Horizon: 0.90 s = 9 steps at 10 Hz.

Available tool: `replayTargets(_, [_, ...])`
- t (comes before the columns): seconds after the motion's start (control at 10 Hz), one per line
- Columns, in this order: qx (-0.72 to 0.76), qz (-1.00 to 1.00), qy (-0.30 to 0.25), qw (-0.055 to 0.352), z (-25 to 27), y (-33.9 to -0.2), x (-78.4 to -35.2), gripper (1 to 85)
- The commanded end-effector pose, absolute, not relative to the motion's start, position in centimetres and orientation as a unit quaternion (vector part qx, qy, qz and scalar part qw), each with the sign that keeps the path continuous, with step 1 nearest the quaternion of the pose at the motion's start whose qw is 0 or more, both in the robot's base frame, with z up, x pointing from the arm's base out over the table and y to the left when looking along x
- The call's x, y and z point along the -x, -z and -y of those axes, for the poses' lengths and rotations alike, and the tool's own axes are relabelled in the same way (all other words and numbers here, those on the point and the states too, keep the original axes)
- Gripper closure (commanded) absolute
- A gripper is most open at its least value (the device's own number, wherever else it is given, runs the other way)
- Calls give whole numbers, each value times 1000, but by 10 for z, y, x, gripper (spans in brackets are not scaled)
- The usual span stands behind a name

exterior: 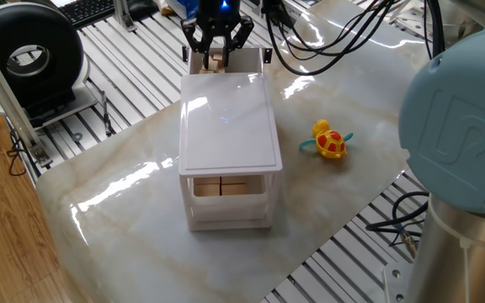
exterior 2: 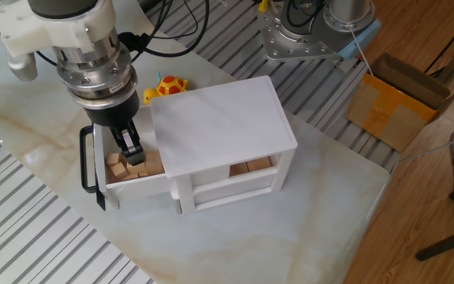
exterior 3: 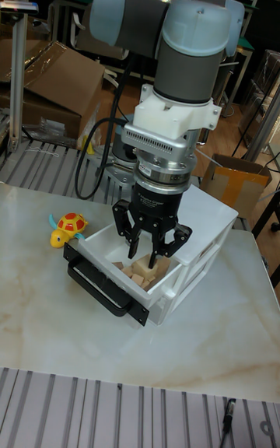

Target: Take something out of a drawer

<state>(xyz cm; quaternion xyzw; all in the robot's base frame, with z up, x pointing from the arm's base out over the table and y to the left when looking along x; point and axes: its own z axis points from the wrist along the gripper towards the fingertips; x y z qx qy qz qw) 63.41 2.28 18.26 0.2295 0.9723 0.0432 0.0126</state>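
The white cabinet (exterior: 230, 118) stands mid-table with its top drawer (exterior 2: 136, 183) pulled out; the drawer's black handle (exterior 3: 101, 285) faces the tall fixed view. Several pale wooden cubes (exterior 2: 117, 166) lie inside. My gripper (exterior: 217, 55) reaches down into the drawer (exterior: 255, 55), and its fingers are closed on one cube (exterior 3: 146, 265) at the drawer's middle. The other fixed view shows the gripper (exterior 2: 131, 148) just in front of the cabinet's top edge, with its fingertips low among the cubes. The tall fixed view shows the gripper (exterior 3: 145, 256) from the front.
A yellow-and-red toy turtle (exterior: 330, 141) lies on the marble beside the cabinet. More cubes show in a lower drawer (exterior: 223, 188). Cables (exterior: 327, 42) trail behind the cabinet. A cardboard box (exterior 2: 400, 106) sits off the table. The arm's base (exterior: 461, 126) stands at the table's corner.
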Motion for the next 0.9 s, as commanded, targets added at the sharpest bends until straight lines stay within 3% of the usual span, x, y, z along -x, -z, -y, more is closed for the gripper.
replayTargets(0.0, [-225, -973, -51, 14, -25, -188, -634, 457])
replayTargets(0.8, [-217, -974, -64, 21, -34, -185, -645, 437])
